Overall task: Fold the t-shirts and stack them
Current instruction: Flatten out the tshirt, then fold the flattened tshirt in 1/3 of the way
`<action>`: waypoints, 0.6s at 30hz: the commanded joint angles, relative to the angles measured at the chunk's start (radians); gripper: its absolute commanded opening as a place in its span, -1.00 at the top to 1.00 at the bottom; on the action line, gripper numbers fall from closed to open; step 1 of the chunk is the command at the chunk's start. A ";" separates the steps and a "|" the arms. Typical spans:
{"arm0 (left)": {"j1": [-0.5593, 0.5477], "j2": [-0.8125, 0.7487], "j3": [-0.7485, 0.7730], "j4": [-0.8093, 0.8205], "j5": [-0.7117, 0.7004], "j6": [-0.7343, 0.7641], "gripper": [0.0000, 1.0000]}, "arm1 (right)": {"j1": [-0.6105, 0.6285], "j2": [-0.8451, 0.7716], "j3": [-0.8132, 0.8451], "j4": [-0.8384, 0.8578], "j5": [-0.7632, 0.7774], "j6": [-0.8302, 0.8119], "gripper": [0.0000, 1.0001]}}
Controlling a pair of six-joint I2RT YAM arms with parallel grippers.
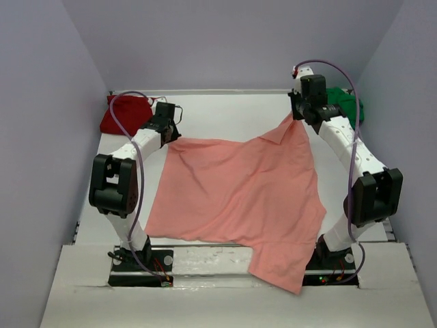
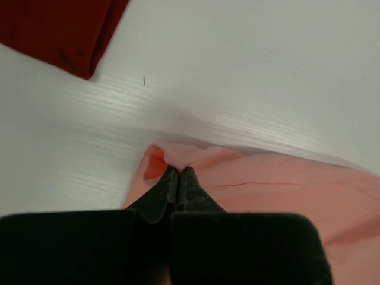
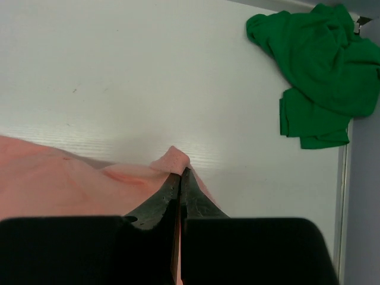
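Note:
A salmon-pink t-shirt [image 1: 239, 191] is spread over the middle of the white table [image 1: 225, 113], its near hem hanging over the front edge. My left gripper [image 1: 172, 137] is shut on the shirt's far left corner [image 2: 178, 157]. My right gripper [image 1: 298, 116] is shut on its far right corner [image 3: 173, 160], which is pulled up into a peak. A dark red t-shirt [image 1: 126, 114] lies bunched at the far left corner, also in the left wrist view [image 2: 56, 29]. A bright green t-shirt [image 1: 348, 104] lies crumpled at the far right, partly behind the right arm [image 3: 323, 71].
Lilac walls close in the table on the left, back and right. The table's right edge [image 3: 344, 196] runs close beside my right gripper. Both arm bases [image 1: 140, 263] stand at the near edge, and the pink shirt's hem drapes beside the right base [image 1: 328, 263].

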 commanded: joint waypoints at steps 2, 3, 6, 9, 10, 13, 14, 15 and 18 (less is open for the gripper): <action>0.011 0.030 0.105 0.069 -0.035 -0.004 1.00 | -0.022 0.050 0.061 0.128 -0.012 -0.010 1.00; 0.012 0.033 0.114 0.064 -0.050 -0.009 1.00 | -0.031 0.062 0.072 0.118 -0.036 -0.013 1.00; 0.031 0.034 0.134 0.084 -0.037 0.005 1.00 | -0.057 0.117 0.130 0.084 -0.072 -0.027 1.00; 0.073 0.033 0.146 0.071 -0.034 0.001 1.00 | -0.079 0.168 0.186 0.082 -0.096 -0.041 1.00; 0.084 0.028 0.143 0.066 -0.040 -0.005 1.00 | -0.088 0.180 0.205 0.081 -0.122 -0.038 1.00; 0.115 -0.002 0.126 0.061 -0.093 -0.001 1.00 | -0.088 0.243 0.303 0.046 -0.130 -0.046 1.00; 0.118 -0.013 0.129 0.045 -0.145 0.001 1.00 | -0.088 0.264 0.337 0.030 -0.132 -0.046 1.00; 0.120 -0.015 0.132 0.043 -0.150 0.008 1.00 | -0.088 0.304 0.396 0.010 -0.145 -0.046 1.00; 0.135 -0.006 0.160 0.034 -0.118 0.018 1.00 | -0.088 0.366 0.484 -0.046 -0.174 -0.049 1.00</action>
